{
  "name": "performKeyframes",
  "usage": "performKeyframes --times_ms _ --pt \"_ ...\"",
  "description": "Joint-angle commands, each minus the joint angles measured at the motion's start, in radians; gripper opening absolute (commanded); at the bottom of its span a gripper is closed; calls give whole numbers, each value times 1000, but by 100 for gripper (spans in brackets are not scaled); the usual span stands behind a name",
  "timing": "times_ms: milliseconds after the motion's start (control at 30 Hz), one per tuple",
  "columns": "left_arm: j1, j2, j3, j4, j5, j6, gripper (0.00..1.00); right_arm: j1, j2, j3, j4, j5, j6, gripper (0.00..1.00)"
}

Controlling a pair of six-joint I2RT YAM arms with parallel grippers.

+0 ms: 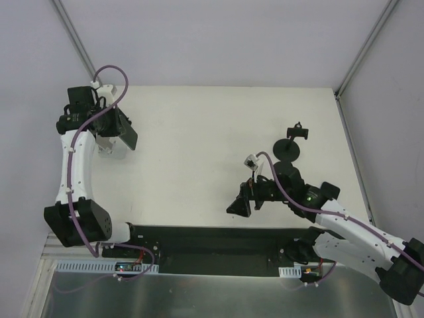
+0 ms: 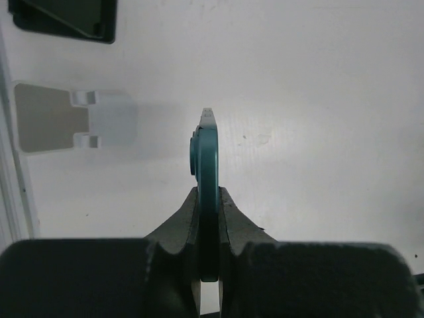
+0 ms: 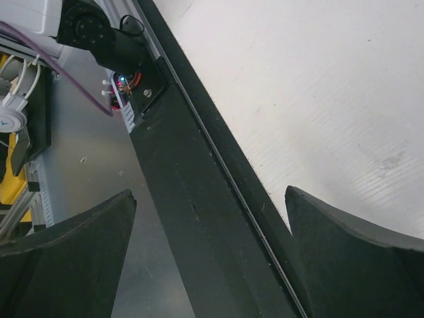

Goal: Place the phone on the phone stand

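Observation:
The phone (image 2: 205, 152), teal along its edge, stands edge-on between the fingers of my left gripper (image 2: 209, 192), which is shut on it. From above the phone (image 1: 127, 136) is a dark slab hanging under the left gripper (image 1: 114, 132) at the table's far left. A white phone stand (image 2: 99, 119) lies on the table just left of the phone, apart from it, and shows below the gripper (image 1: 106, 151) in the top view. My right gripper (image 1: 237, 207) hangs open and empty near the table's front edge, its jaws (image 3: 211, 195) wide apart.
A black round-based holder (image 1: 289, 147) stands at the right of the table. A dark flat slab (image 2: 63, 20) lies beyond the white stand in the left wrist view. The black front rail (image 3: 199, 218) runs under the right gripper.

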Motion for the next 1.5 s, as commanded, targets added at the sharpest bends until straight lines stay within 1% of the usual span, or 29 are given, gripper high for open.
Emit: performKeyframes --times_ms 0,100,133,167,200,267,367,467,600,700,867,1000,1200,1467 --pt "99 33 92 -5 23 151 0 1 -50 73 -13 -67 26 97" --pt "101 44 115 21 7 211 0 1 -88 116 -113 -58 -58 97" --pt "102 32 112 32 28 233 0 -1 -113 127 -180 -39 -121 97" --pt "101 12 65 107 18 262 0 1 -127 124 -193 23 -123 96" --pt "102 -32 33 159 -11 269 0 -1 -140 113 -184 27 -123 96" --pt "104 -52 2 201 -60 321 0 -1 -165 91 -147 13 -124 96" --pt "110 -25 20 204 -93 383 0 1 -191 90 -165 68 -132 96" --pt "134 20 43 180 -74 414 0 1 -219 76 -175 77 -132 96" --pt "166 73 57 170 -7 409 0 5 -242 71 -196 99 -131 96" --pt "174 112 57 158 15 406 0 11 -246 70 -205 116 -157 96" --pt "226 188 60 131 85 408 0 17 -256 70 -217 134 -161 96" --pt "240 239 63 124 84 406 0 17 -259 68 -222 154 -161 96" --pt "251 261 60 126 85 408 0 17 -254 71 -231 162 -166 96" --pt "271 307 111 124 102 392 0 17 -248 70 -231 165 -166 96"
